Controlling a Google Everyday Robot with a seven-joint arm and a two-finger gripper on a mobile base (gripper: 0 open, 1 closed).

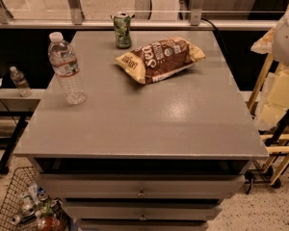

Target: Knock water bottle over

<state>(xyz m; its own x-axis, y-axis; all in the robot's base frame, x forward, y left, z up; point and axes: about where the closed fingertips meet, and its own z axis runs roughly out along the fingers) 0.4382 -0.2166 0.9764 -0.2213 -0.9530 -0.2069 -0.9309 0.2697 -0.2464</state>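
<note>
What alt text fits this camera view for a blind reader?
A clear water bottle stands upright near the left edge of a grey table, with a green can and a brown chip bag farther back. The robot's hand is in view at the right edge.

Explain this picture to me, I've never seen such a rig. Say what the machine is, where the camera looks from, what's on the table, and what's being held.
The machine is a wheeled robot with an arm ending in a two-finger gripper. The gripper is open at the right edge of this picture, and nothing is shown being held. The single camera looks down at a grey table from in front; where it is mounted is not known. On the table, the water bottle stands upright near the left edge, a green can stands at the far edge, and a chip bag lies flat beside the can. A smaller bottle stands off the table, to the left.
</note>
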